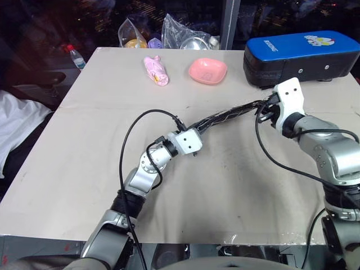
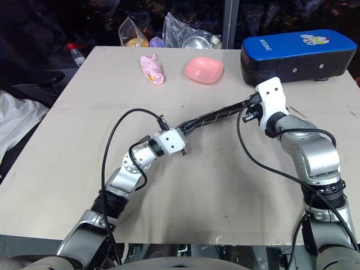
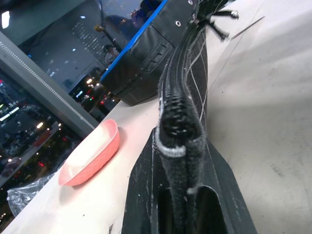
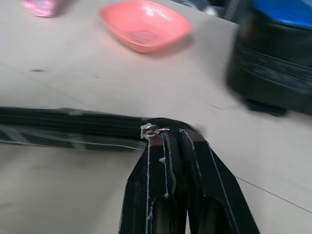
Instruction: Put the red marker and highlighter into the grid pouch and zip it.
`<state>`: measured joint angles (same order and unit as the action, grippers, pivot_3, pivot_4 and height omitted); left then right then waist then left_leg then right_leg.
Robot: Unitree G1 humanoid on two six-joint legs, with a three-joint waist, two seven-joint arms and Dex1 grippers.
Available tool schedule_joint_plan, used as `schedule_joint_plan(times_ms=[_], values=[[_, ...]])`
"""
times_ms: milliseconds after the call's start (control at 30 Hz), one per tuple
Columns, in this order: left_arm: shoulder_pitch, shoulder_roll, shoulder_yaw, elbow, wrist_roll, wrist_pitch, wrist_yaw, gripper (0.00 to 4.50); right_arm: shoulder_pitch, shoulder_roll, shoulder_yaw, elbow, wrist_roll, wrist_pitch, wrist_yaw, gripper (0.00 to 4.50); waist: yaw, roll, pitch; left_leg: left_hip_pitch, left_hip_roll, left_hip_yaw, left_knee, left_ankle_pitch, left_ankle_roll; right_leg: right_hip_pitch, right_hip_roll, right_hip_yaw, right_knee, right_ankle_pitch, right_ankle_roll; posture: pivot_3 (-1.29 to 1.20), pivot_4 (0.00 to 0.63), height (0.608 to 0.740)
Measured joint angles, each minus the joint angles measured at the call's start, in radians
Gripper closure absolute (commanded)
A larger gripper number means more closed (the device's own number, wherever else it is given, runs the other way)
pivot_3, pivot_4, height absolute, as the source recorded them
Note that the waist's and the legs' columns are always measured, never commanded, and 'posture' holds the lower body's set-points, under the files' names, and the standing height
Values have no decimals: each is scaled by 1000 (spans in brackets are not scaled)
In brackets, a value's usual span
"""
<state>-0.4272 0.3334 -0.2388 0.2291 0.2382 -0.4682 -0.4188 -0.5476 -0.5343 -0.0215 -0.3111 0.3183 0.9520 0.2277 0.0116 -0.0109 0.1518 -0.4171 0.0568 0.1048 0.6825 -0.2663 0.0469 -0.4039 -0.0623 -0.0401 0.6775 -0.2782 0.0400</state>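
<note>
Both arms: silver-grey metal segments with rounded joint housings and black ribbed collars near the elbows; the left arm (image 1: 147,169) looks slimmer, the right arm (image 1: 332,154) has a bulkier smooth grey forearm shell. Each wrist carries a white, boxy housing with small dark screw holes, and loose black cables loop from the wrist back along each arm. Left gripper (image 3: 183,195) and right gripper (image 4: 178,185) each have two matte black flat-sided fingers with scuffed, whitish scratch marks along the edges, tapering toward the tips.
</note>
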Motion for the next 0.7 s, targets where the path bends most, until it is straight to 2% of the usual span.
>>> schedule_joint_plan(times_ms=[200, 300, 367, 500, 533, 567, 700], values=[[0, -1, -7, 0, 11, 0, 8, 4500, 0, 1, 0, 24, -4, -18, -11, 4423, 0, 0, 0, 0, 0, 0, 0, 0, 0, 0, 0, 0, 0, 0, 0, 0, 150, 740], [8, 7, -4, 0, -16, 8, -15, 3555, 17, -21, -1, 24, -3, -25, 19, 3567, 0, 0, 0, 0, 0, 0, 0, 0, 0, 0, 0, 0, 0, 0, 0, 0, 150, 740], [27, 42, -2, 5, -25, 11, -38, 2638, 48, -72, -3, 23, -8, -56, 63, 2622, 0, 0, 0, 0, 0, 0, 0, 0, 0, 0, 0, 0, -1, 0, 0, 0, 150, 740], [34, 65, 10, 33, 2, 25, -10, 664, 101, -103, -16, 58, -33, -146, 119, 635, 0, 0, 0, 0, 0, 0, 0, 0, 0, 0, 0, 0, 0, 0, 0, 0, 150, 740], [35, 65, 13, 33, 2, 25, -9, 312, 103, -108, -16, 65, -36, -156, 127, 294, 0, 0, 0, 0, 0, 0, 0, 0, 0, 0, 0, 0, 0, 0, 0, 0, 150, 740], [42, 67, 17, 28, -7, 29, -13, 43, 109, -120, -16, 80, -40, -182, 149, 35, 0, 0, 0, 0, 0, 0, 0, 0, 0, 0, 0, 0, 0, 0, 0, 0, 150, 740], [189, 101, 56, -70, -135, 91, -91, 43, 180, -184, -55, 182, -33, -364, 310, 35, -5, 0, 0, 0, 1, 1, -3, 0, 0, 0, 0, 1, -4, 0, 0, 0, 150, 740]])
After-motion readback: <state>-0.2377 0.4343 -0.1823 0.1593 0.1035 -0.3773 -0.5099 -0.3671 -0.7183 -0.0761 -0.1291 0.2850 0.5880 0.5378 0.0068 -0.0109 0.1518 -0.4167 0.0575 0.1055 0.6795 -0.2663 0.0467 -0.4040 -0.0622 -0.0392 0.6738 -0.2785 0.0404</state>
